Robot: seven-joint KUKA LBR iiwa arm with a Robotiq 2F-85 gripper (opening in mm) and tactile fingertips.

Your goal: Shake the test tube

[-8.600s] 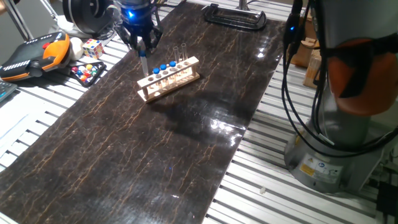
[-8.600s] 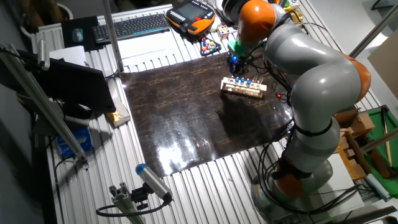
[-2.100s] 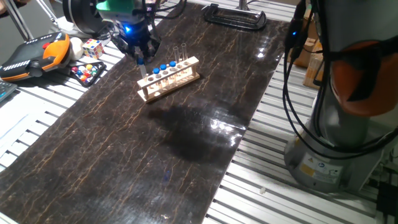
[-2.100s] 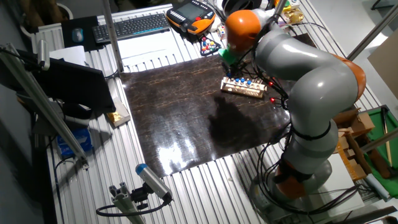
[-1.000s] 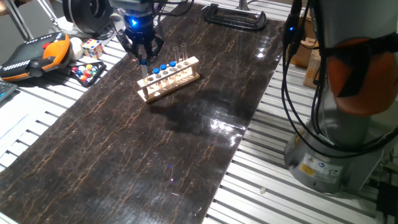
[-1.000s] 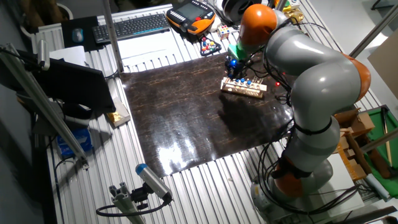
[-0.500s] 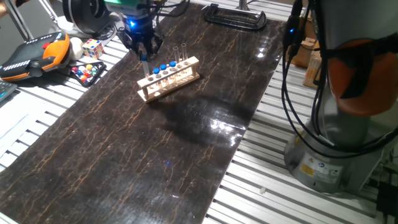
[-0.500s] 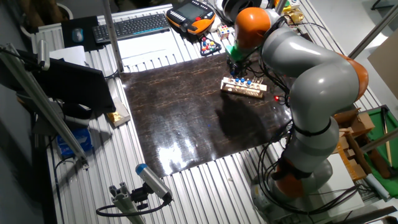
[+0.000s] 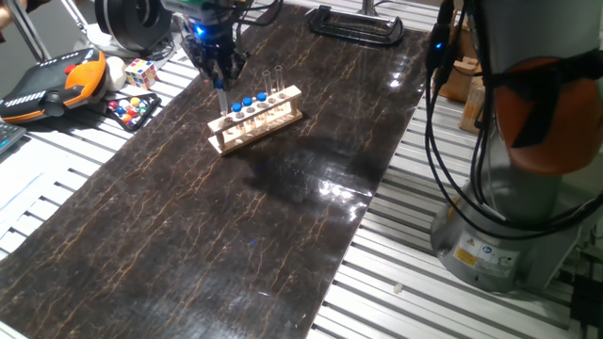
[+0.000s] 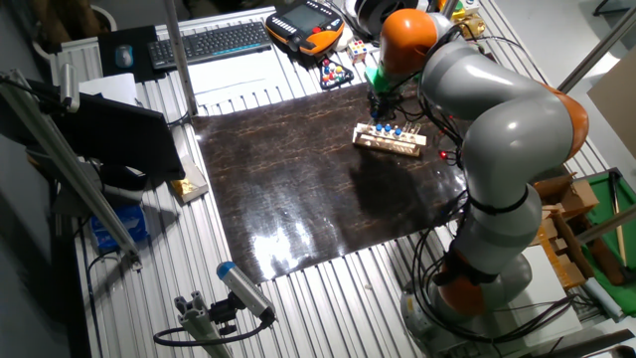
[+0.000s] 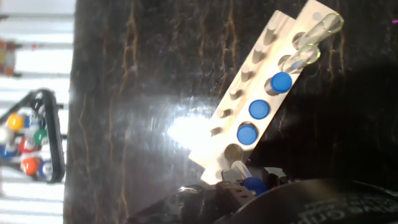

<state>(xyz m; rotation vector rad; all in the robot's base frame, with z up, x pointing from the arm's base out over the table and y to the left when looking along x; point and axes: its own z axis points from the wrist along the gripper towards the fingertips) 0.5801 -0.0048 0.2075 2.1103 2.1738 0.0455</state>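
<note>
My gripper (image 9: 220, 83) is shut on a test tube (image 9: 221, 100) with a blue cap. It holds the tube upright just above the left end of the wooden rack (image 9: 268, 122). Three more blue-capped tubes (image 9: 247, 102) and two taller uncapped clear tubes (image 9: 273, 80) stand in the rack. In the hand view the held tube (image 11: 240, 168) points at the rack's empty end hole (image 11: 232, 151), with its blue cap between my fingers (image 11: 229, 193). The other fixed view shows the gripper (image 10: 379, 107) over the rack (image 10: 390, 140).
A triangle of coloured balls (image 9: 132, 110), a Rubik's cube (image 9: 140, 72) and an orange teach pendant (image 9: 47, 85) lie left of the dark mat (image 9: 236, 235). A black clamp (image 9: 353, 24) sits at the mat's far end. The arm's base (image 9: 509, 217) stands at the right.
The gripper has swayed slightly side to side with the tube over the rack's left end, now a little to the right. The rack and its tubes have not moved.
</note>
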